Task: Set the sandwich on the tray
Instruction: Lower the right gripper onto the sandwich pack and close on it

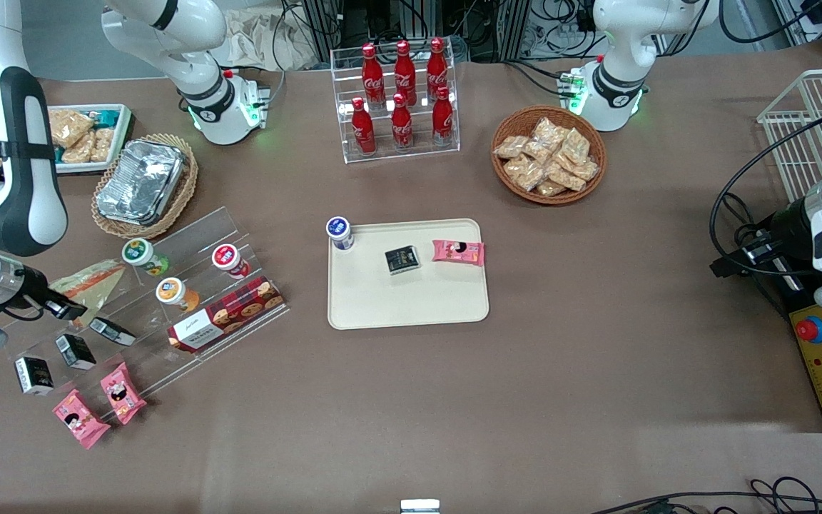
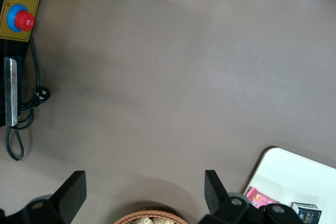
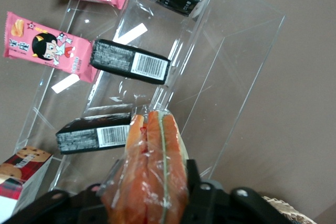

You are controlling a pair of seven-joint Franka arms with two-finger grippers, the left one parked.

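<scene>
Sandwich (image 3: 152, 177) sits between my gripper's (image 3: 149, 195) closing fingers, its orange and green layers showing through clear wrap. I see it resting on the clear stepped shelf (image 1: 168, 300), at the shelf's end toward the working arm's end of the table. Black packets (image 3: 130, 61) lie on the steps below. Well apart, the cream tray (image 1: 411, 303) carries a cup, a black packet and a pink packet.
</scene>
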